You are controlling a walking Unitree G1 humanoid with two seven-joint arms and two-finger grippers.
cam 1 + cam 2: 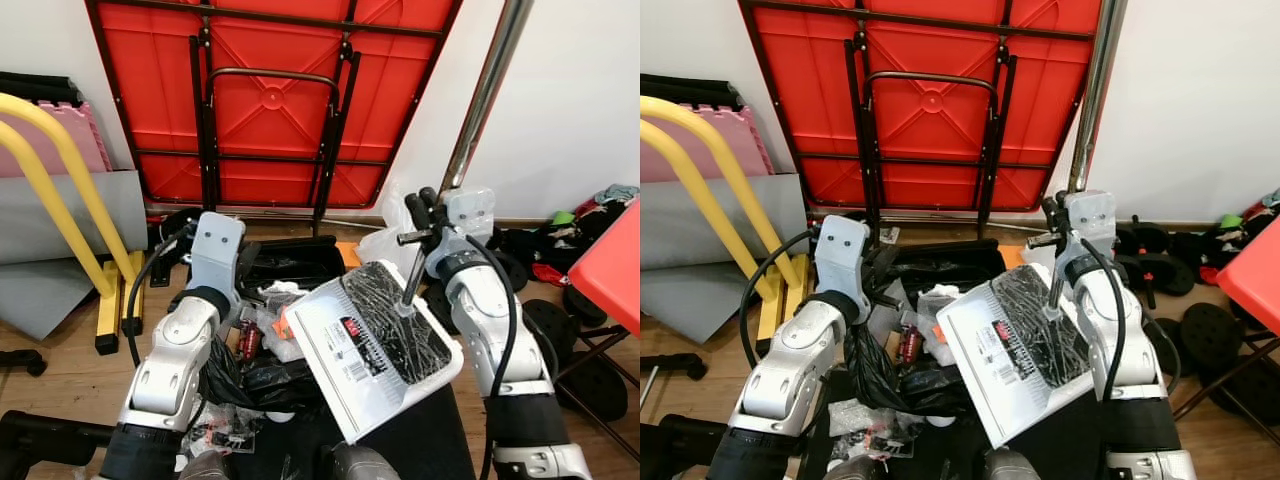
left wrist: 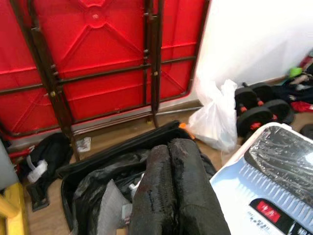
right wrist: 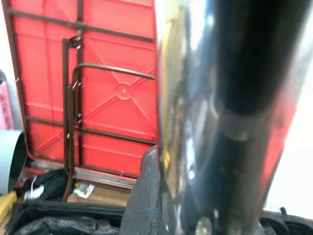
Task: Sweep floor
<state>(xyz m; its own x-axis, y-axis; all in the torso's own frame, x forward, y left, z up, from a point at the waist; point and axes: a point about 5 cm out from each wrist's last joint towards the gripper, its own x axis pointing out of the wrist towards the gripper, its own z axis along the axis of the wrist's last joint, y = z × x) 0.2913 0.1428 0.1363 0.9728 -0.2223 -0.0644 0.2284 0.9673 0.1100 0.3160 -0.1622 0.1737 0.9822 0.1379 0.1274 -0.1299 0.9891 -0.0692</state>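
Note:
A white long-handled dustpan (image 1: 375, 345) hangs tilted in front of me, with a black part under clear plastic wrap in its tray. Its silver pole (image 1: 488, 90) rises to the upper right. My right gripper (image 1: 422, 213) is shut on this pole just above the pan; in the right wrist view the pole (image 3: 230, 98) stands close beside one black finger (image 3: 142, 196). My left gripper (image 2: 168, 147) is shut, fingers pressed together with nothing seen between them, above an open black rubbish bag (image 1: 290, 265) on the floor to the left of the pan.
A folded red table (image 1: 270, 90) leans on the wall behind. A yellow frame (image 1: 60, 170) and grey mats stand at the left. A white plastic bag (image 2: 215, 120), dumbbells (image 2: 259, 115) and weight plates (image 1: 590, 375) lie at the right.

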